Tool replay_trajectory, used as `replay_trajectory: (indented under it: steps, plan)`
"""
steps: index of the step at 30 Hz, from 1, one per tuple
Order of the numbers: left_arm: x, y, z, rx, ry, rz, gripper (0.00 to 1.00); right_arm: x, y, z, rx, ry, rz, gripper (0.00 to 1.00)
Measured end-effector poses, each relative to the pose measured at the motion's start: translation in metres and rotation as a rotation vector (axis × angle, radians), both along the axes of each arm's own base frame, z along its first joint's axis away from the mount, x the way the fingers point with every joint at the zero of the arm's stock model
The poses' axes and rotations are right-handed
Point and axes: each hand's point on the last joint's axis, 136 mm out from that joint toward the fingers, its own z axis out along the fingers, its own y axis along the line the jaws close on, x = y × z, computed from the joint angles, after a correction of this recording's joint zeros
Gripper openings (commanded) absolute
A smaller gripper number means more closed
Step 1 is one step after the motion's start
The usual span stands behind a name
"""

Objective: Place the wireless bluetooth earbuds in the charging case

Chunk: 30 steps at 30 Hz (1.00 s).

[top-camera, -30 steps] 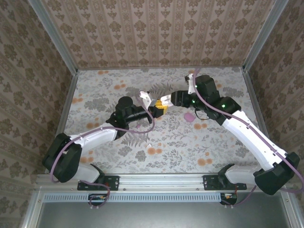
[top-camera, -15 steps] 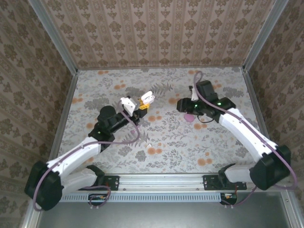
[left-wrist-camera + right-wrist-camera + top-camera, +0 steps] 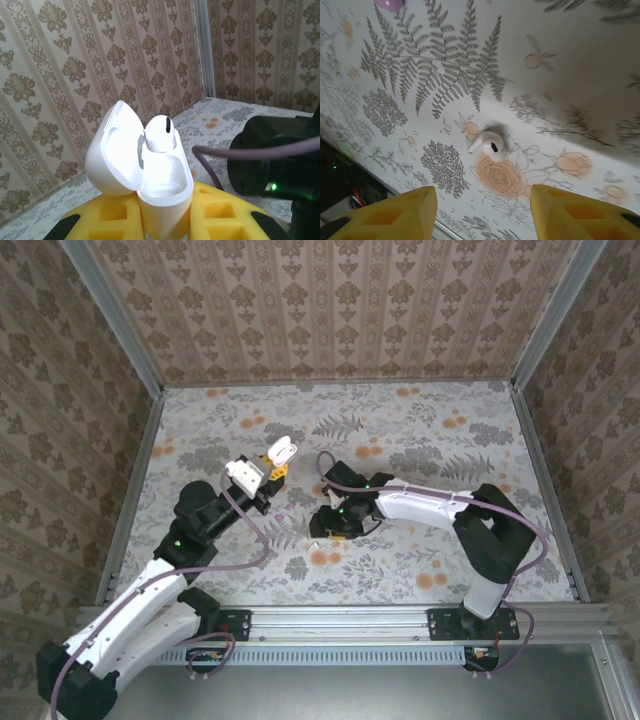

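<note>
The white charging case [image 3: 165, 185] stands upright with its lid [image 3: 112, 150] swung open to the left. One white earbud [image 3: 159, 134] sits in its far slot, and the near slot is hollow. My left gripper [image 3: 165, 227] is shut on the case's lower body between yellow pads; seen from above, this gripper [image 3: 274, 467] holds the case [image 3: 281, 450] up over the table's left-middle. A second white earbud [image 3: 489, 141] lies loose on the floral table, stem pointing left. My right gripper [image 3: 482, 215] hangs open just above it, one yellow finger to each side, touching nothing.
A pink-purple oval pebble [image 3: 390, 4] lies farther off at the top edge of the right wrist view. The right arm [image 3: 420, 505] stretches low across the table's middle. Patterned walls close in the table at the back and sides; the metal rail [image 3: 340, 620] runs along the front.
The left arm has pulled back to the left with the case. The right arm has swung left and down from the back right to hover low over the loose earbud.
</note>
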Motion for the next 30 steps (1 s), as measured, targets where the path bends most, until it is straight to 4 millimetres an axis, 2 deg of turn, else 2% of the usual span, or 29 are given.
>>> replay_trajectory:
  steps: [7, 13, 22, 30]
  plan:
    - [-0.007, 0.008, -0.003, 0.019, -0.002, 0.015, 0.03, -0.014, 0.019, -0.01, 0.003, 0.033, -0.005, 0.54]
    - [-0.009, 0.009, -0.003, 0.026, -0.006, 0.015, 0.03, -0.02, 0.024, -0.02, -0.009, 0.064, -0.022, 0.54]
    - [-0.01, 0.009, -0.006, 0.033, 0.004, 0.01, 0.04, -0.02, 0.026, -0.033, -0.029, 0.088, -0.038, 0.55]
    - [-0.01, 0.009, -0.006, 0.033, 0.003, 0.006, 0.04, -0.014, 0.033, -0.032, -0.023, 0.08, -0.04, 0.55]
